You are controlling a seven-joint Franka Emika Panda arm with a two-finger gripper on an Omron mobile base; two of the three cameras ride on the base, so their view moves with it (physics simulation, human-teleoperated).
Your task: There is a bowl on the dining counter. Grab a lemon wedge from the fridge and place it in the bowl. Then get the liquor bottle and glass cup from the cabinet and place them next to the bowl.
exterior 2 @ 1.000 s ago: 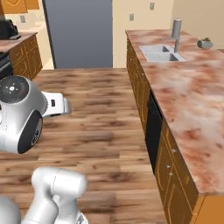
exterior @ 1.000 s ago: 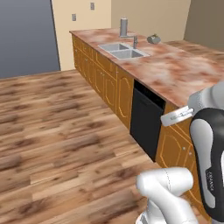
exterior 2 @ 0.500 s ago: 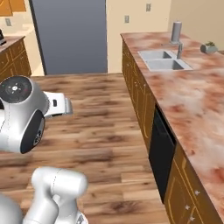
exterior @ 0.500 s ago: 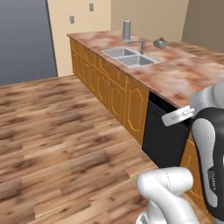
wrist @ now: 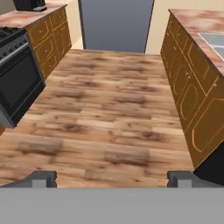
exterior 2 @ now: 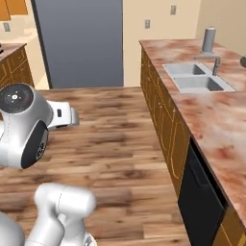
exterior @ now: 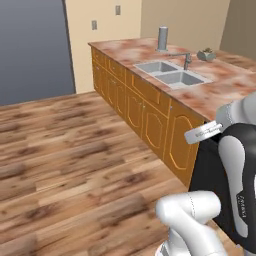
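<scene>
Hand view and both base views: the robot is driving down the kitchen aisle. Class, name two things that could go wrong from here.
1. The aisle runs between the counter cabinets and the stove; a drifting base might clip either one.
2. The end effector is open and empty, with no lemon wedge, bottle, cup or bowl visible, so the whole task lies ahead; a wrong heading would likely waste time.

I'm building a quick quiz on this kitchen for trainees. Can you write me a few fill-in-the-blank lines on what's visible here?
1. The sink set into the counter has ____ basins.
2. The floor is made of ____.
3. The fingers of the hand stand wide ____, holding nothing.
4. The stove stands across the floor from the ____.

Missing words: two; wood; open; counter
</scene>
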